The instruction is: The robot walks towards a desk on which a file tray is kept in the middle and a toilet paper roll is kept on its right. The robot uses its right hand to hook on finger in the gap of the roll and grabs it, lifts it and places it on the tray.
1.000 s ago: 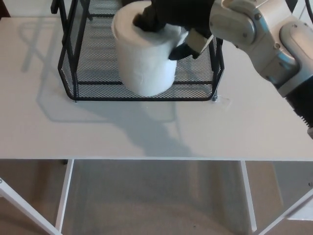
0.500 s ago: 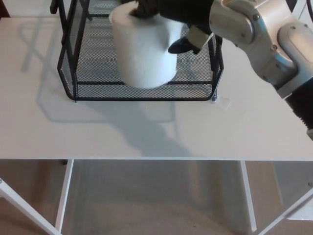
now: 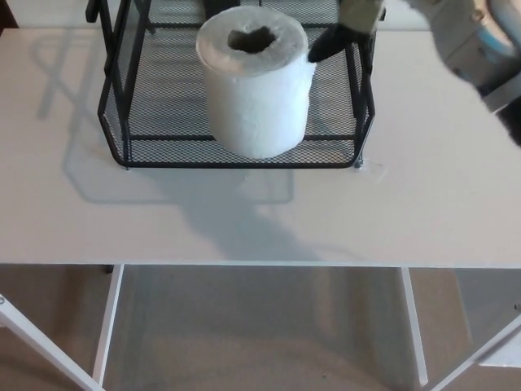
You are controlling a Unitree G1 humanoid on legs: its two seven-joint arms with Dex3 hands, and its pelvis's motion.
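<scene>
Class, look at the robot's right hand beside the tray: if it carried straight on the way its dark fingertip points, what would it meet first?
Probably the toilet paper roll: the right hand points down-left at its upper side, inside the file tray. Depth is unclear, so it might pass just behind.

bright, even light across my view, soft and white, dim only under the desk. the desk [image 3: 244, 220] top is nearly washed out, pale with little texture showing. a broad grey shadow spreads from the tray [image 3: 114, 130] toward the near edge and to my left, soft at the borders, so the light sits high and beyond, off to my right. a fainter shadow lies at upper left. the roll [image 3: 259, 81] glows white on top, shaded down its near face. my right hand [image 3: 342, 32] and forearm at the top right corner are smeared with blur. the mesh stays fairly crisp. the floor under the desk looks soft and muted.
</scene>
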